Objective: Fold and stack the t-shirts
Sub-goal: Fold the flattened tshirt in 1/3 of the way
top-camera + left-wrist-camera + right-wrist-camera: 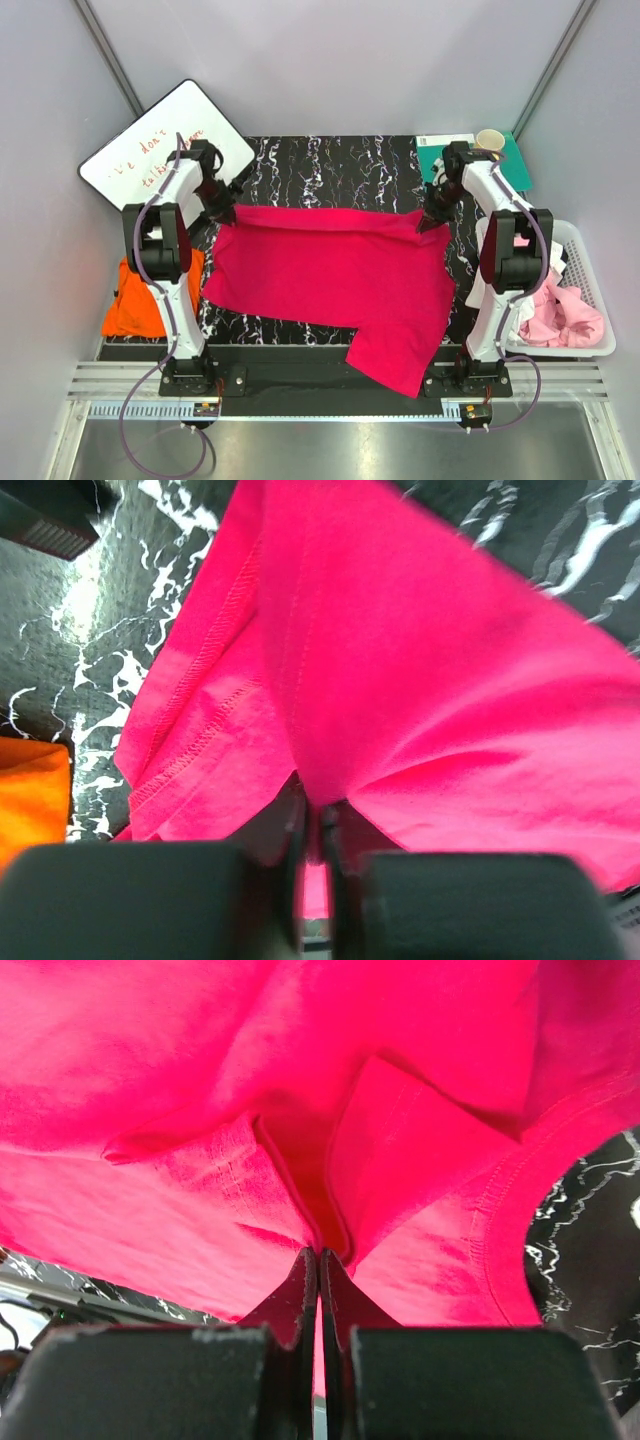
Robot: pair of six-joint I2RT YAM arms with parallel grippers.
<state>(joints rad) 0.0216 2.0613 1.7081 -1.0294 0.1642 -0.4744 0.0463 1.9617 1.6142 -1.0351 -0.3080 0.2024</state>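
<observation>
A large magenta-red t-shirt (330, 275) lies spread on the black marbled table (330, 175), one part hanging over the near edge. My left gripper (222, 213) pinches its far left corner; in the left wrist view the cloth (420, 660) runs into the narrow slit between the jaws of that gripper (320, 815). My right gripper (432, 222) holds the far right corner, and in the right wrist view it (319, 1255) is shut tight on a fold of cloth (250, 1110). An orange t-shirt (140, 300) lies left of the table. A pale pink one (565, 315) sits in a basket.
A white basket (590, 250) stands at the right edge of the table. A whiteboard (150, 160) leans at the far left. A green mat (510, 165) with a paper cup (489, 140) lies at the far right. Orange cloth (30, 790) shows at the left wrist view's edge.
</observation>
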